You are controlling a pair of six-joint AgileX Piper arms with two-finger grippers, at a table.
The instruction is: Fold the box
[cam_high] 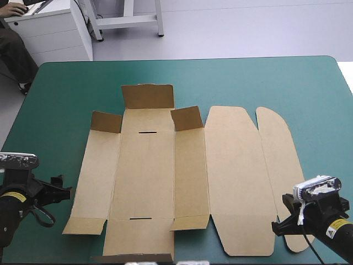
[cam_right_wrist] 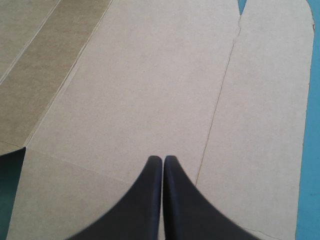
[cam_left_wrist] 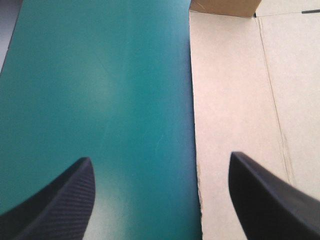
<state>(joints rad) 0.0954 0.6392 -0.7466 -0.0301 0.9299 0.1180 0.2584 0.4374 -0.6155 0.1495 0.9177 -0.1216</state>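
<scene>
Lying flat and unfolded, the brown board box [cam_high: 165, 182], a cut sheet w/ creased panels, sits about mid-table on the teal-green table cover [cam_high: 66, 83], long side running near-to-far.

At the box's far end, three short brown flaps stand tilted up: the middle one [cam_high: 148, 96] and one on either side of it [cam_high: 106, 121] [cam_high: 186, 117]. Two thin dark slots cut the box's centre panel, one near the far end [cam_high: 146, 132] and one near the near end [cam_high: 142, 219]. At the near end, two small corner flaps [cam_high: 84, 225] [cam_high: 190, 222] lie flat or nearly so. The box's right part is the wide pale lid panel [cam_high: 237, 182] w/ cut corners. Beyond a crease sits the narrow rounded strip [cam_high: 278, 160], which forms the box's right edge.

The left gripper [cam_left_wrist: 160, 157] is spread wide, holding nothing. It sits just off the box's left edge, toward the near corner. In the wrist view that edge runs between its black curved-fin fingers [cam_left_wrist: 65, 200], w/ cover ahead of one and board ahead of the other. Can't tell if either finger touches the board.

The right gripper [cam_right_wrist: 163, 159] is closed, its fingers meeting in one pointed arch w/ nothing between them. It's over the box's right part at the near end. The tip is over the lid panel, just beside the crease to the rounded strip. Contact w/ the board can't be told.
</scene>
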